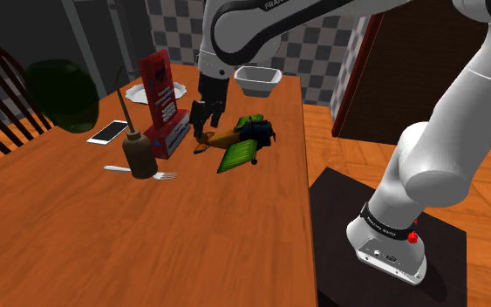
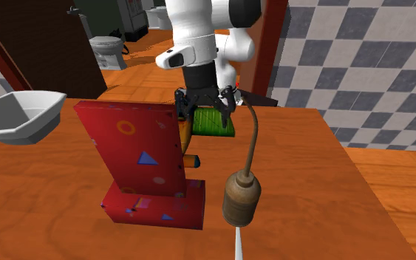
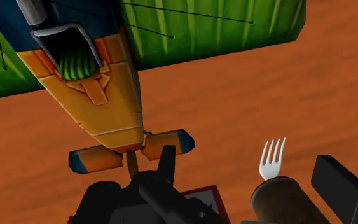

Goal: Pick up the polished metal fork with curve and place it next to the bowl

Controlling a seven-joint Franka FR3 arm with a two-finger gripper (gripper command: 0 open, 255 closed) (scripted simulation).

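The metal fork [image 1: 167, 175] lies flat on the wooden table [image 1: 78, 235]; its middle is hidden behind a brown bottle [image 1: 139, 153]. In the wrist view its tines [image 3: 271, 159] poke out past the bottle top [image 3: 285, 202], between my fingers and apart from them. The handle end of the fork [image 2: 239, 244] shows in the second exterior view. The white bowl [image 1: 257, 80] stands at the table's far end. My gripper [image 1: 201, 126] hangs open over the tail of a toy plane [image 1: 243, 144], well short of the fork. Nothing is held.
A red box [image 1: 160, 96] stands upright by the bottle, on a red base [image 2: 154, 207]. The green-winged toy plane [image 3: 101, 89] lies under the hand. A white plate [image 1: 147, 90], a phone [image 1: 108, 133] and a chair [image 1: 3, 96] are at the shoulder view's left.
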